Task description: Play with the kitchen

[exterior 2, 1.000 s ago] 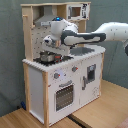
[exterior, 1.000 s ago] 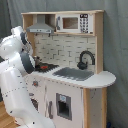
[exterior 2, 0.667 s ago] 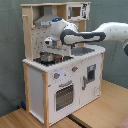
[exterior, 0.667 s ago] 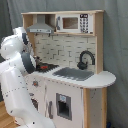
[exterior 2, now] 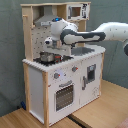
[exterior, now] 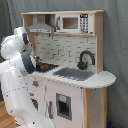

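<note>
The kitchen [exterior: 75,82] [exterior 2: 60,75] is a tall white and light-wood toy unit with a grey hood [exterior: 40,26], a tile-patterned back [exterior 2: 33,37], a grey sink [exterior: 75,73], a black faucet [exterior: 86,59] and an oven door [exterior 2: 63,95]. In the second exterior view, my white arm [exterior 2: 95,35] reaches in from the second exterior view's right. My gripper [exterior 2: 51,49] hangs just above a metal pot [exterior 2: 46,58] on the hob [exterior 2: 50,61]. In the first exterior view, my arm [exterior: 17,75] hides the gripper and most of the hob.
A toy microwave [exterior: 72,22] [exterior 2: 76,11] sits in the kitchen's top shelf. The kitchen stands on a wooden surface [exterior 2: 100,112] with a grey curtain [exterior: 117,40] behind it. My arm fills the first exterior view's left.
</note>
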You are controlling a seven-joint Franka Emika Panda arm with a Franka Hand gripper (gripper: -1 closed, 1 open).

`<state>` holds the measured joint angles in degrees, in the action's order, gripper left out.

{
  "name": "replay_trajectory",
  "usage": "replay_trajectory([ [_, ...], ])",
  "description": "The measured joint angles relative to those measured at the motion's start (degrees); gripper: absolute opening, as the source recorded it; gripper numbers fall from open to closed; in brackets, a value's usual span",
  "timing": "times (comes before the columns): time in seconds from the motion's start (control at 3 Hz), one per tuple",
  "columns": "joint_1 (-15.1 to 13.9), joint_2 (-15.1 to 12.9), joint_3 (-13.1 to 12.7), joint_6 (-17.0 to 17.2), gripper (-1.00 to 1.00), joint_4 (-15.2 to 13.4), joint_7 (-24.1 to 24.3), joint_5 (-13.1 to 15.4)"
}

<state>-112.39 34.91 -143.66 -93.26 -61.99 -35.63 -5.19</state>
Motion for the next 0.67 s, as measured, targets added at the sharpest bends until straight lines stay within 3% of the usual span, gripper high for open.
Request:
replay_trajectory([
  [0.33,-0.5,-0.6,-0.3,5.3,-1.00,2.0,-0.5,-0.5],
  [0.67,-0.5,-2.8,1.0,10.5,-1.00,2.0,-1.8,-0.2],
])
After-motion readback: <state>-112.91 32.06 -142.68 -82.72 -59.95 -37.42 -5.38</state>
